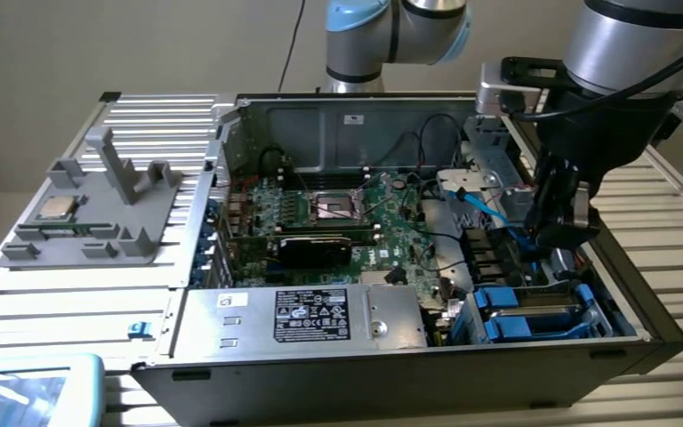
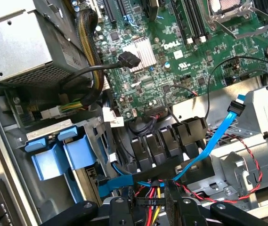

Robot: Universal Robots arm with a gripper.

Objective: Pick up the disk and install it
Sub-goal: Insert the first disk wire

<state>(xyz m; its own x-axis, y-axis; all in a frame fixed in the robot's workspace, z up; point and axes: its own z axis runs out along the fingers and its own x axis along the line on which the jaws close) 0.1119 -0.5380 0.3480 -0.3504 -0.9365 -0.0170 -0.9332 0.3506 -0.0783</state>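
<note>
Gripper point(image 1: 551, 238) stands inside the case point(image 1: 437, 382), at its far right side in the exterior view. Fingers are part shut and hold a cable connector. Disk point(image 1: 529, 313) sits in the bay at the case's near right corner. Risk: the fingers may snag the blue cable point(image 2: 214, 136) and the wires just beneath them.

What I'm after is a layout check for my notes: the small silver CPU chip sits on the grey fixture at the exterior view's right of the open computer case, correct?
Not quite. The small silver CPU chip does sit on the grey fixture. But that fixture stands at the exterior view's left of the open computer case, not its right, as the exterior view shows.
</note>
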